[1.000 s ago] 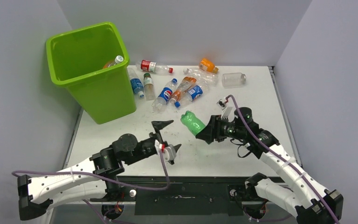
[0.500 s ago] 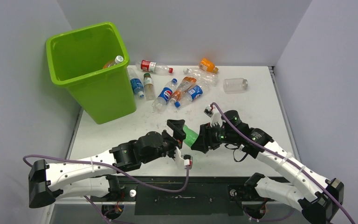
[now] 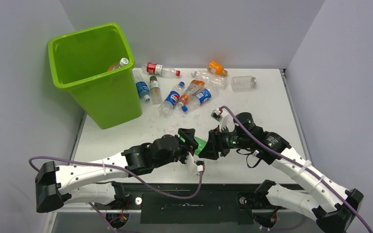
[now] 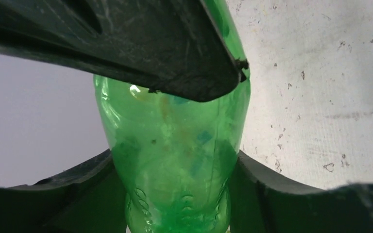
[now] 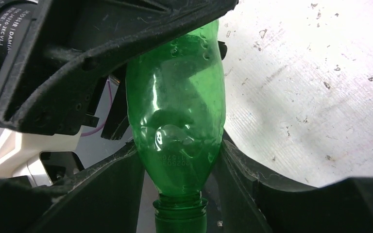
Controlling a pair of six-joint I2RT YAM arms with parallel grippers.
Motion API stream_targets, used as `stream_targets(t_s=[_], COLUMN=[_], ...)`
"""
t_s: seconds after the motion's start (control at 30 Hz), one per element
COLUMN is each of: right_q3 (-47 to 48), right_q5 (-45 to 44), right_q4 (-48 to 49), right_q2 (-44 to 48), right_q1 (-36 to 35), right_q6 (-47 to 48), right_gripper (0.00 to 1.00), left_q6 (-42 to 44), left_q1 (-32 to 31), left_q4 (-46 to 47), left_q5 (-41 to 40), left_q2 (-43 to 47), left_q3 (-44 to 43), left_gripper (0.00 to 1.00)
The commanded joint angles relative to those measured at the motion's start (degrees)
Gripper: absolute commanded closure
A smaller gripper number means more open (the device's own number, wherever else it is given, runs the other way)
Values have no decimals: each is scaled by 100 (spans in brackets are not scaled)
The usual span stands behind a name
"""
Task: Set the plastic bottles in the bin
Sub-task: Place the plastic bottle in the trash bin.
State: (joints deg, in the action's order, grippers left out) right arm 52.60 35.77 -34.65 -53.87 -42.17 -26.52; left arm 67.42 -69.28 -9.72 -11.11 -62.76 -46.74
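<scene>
Top external view: the lime-green bin (image 3: 111, 102) stands at the far left corner of the worktop (image 3: 272, 102), with one bottle already showing inside it (image 3: 120, 63). The loose bottles (image 3: 184, 94) lie in a scatter along the far edge, just right of the bin. The left arm (image 3: 92, 170) stretches low along the near edge toward the middle. The right arm (image 3: 291, 165) reaches in from the near right corner, elbow raised and wrist turned to the left. The two arms meet just inside the near edge at the centre.

Between them, lifted off the worktop, is the green bottle (image 3: 200, 143), lying roughly level. The right gripper (image 3: 209, 148) is clamped on its shoulder just above the neck; the right wrist view shows its fingers (image 5: 102, 194) pressed against both sides. The left gripper (image 3: 193, 147) has taken the body toward the base end, and in the left wrist view its fingers (image 4: 77, 194) touch both flanks of the bottle (image 4: 175, 160).

This bottle looks empty, so it is likely very light. Its thin walls already look dented (image 5: 179, 131) and should give under a squeeze. The smooth plastic may slip or pop out if pinched hard at the rounded belly. The stiffer places to hold are the shoulder by the neck and the moulded base end, which is where the two grips sit now. I cannot tell whether it has a cap.
</scene>
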Motion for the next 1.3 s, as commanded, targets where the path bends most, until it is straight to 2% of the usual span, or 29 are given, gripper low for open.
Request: stream_targets(t_s=[0.0,0.07,0.17,0.23,0.3,0.4,0.5,0.57,0.63,0.77,0.87,1.1,1.27], right_q3=[238,257,329,395,396,113,-614,-987,-991,-1171,-1425,-1634,-1483], right_q5=[115,85,-51,-440,-915,-1660,-2191,-2284,-2172,-1576,-1390,-1290,-1262], right_q4=[151,180,302,485,781,1561,2646,3188,3171,3660,4377,5669,5854], right_q2=[185,245,411,674,1039,1768,2651,3054,3100,2859,2690,1989,1515], right_q1=[-41,-37,-37,-38,-39,-31,-33,-36,-32,-33,-38,-69,-327], right_q6=[41,25,29,25,-17,-185,-512,-572,-336,-474,-793,-1299,-1270], right_gripper=[95,91,30,8,0,7,10,10,10,10,10,10,10], left_q6=[-235,-373,-812,-1321,-2001,-3398,-5061,-6261,-7457,-8989,-9345,-9459,-9479], left_q1=[-36,-55,-60,-60,-39,21,198,471,850,1430,1460,1443,1441], left_q4=[369,545,678,760,777,976,1640,2211,2871,3596,3686,3437,3378], left_q5=[166,206,311,411,571,995,1356,1733,2186,3249,3597,3719,3516], left_q2=[50,127,225,310,407,616,892,1088,1221,1183,1048,745,696], left_q3=[-308,-280,-266,-252,-267,-177,75,332,567,739,654,380,323], left_gripper=[56,65,73,77,79,83,100,100,100,100,100,100,100])
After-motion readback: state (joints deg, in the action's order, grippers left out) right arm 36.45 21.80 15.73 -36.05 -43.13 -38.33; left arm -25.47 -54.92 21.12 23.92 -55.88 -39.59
